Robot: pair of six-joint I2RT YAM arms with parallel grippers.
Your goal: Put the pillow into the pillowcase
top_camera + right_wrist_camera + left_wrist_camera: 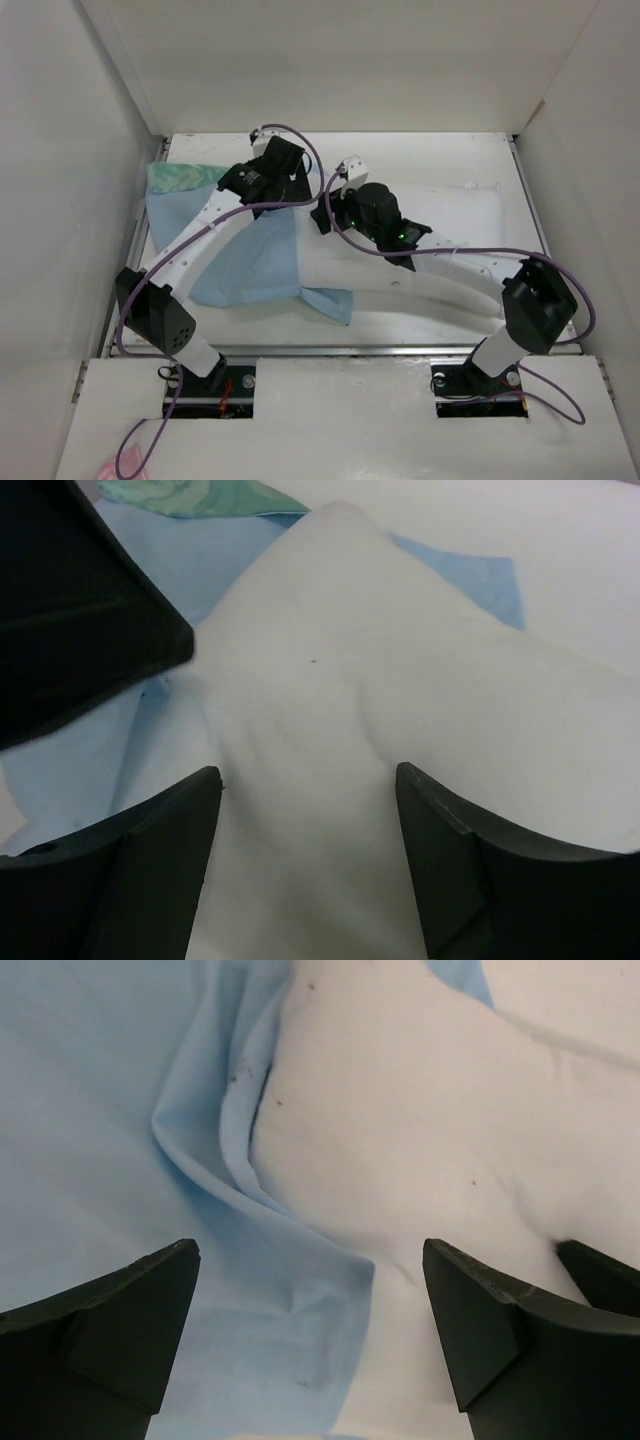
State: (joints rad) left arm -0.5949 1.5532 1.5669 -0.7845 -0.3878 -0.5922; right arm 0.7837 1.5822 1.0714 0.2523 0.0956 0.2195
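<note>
Top external view: the pillow [450, 215] lies across the middle and right of the table [420, 150]. Its left end overlaps the pillowcase [235, 265], which is spread pale-blue side up at left centre. The teal face shows only as a folded-over corner at the upper left. A blue corner pokes out from under the pillow's lower edge. Both arms cross the fabrics here, and their wrists hide the fingertips and the seam where the two cloths meet.

Left wrist view: the left gripper [310, 1300] has its fingers wide apart and grips nothing. Below the gap, a rumpled blue fold runs against the pillow's white edge. Whether any of the pillow sits inside the case cannot be told.

Right wrist view: the right gripper [305, 830] also stands apart, straddling a raised white hump of pillow. Contact with the pillow is unclear. A black shape [70, 600] fills the upper left, too close and blurred to identify.
</note>
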